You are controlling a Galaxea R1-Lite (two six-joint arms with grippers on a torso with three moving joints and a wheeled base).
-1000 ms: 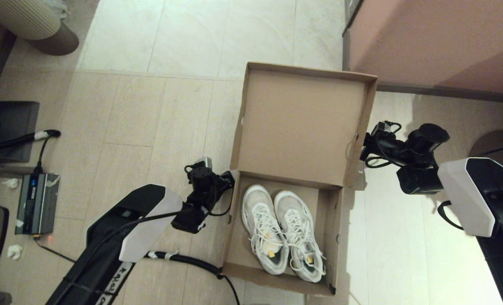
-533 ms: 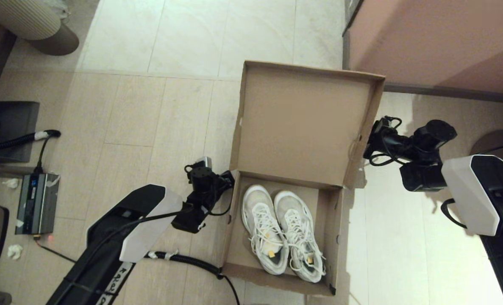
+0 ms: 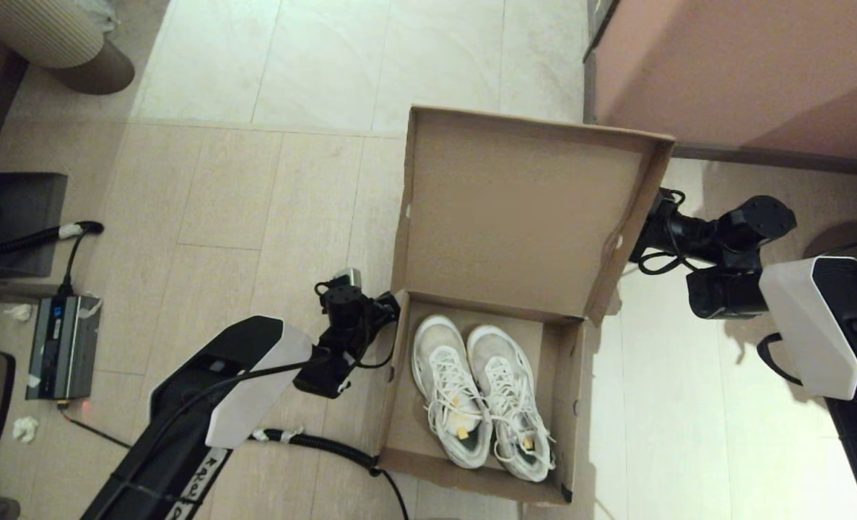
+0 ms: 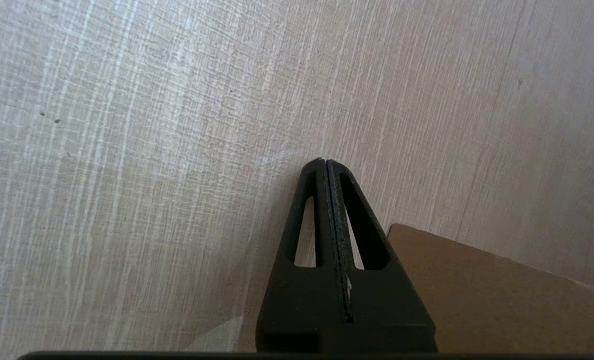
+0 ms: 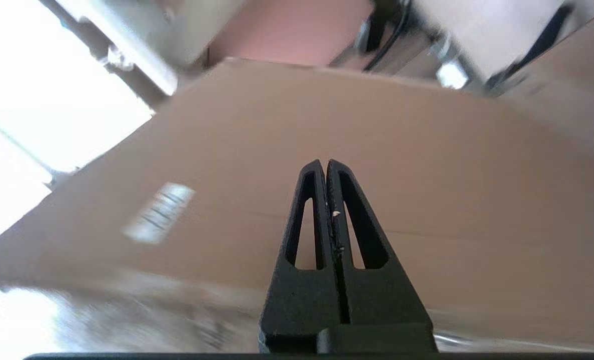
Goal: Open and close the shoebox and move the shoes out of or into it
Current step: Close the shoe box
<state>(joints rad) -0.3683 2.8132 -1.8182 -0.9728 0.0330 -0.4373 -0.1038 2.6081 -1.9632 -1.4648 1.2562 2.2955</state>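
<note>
Head view: right gripper [image 3: 652,220], fingers pressed together, reaches behind shoebox [image 3: 515,217] lid.

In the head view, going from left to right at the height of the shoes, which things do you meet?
Grey power unit → left claw → shoebox left wall → shoes → right arm's white shell.

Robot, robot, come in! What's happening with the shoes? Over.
Left end effector shut, beside brown cardboard shoebox. Right end effector shut, behind its raised lid. White lace-up sneakers inside, unobstructed.
</note>
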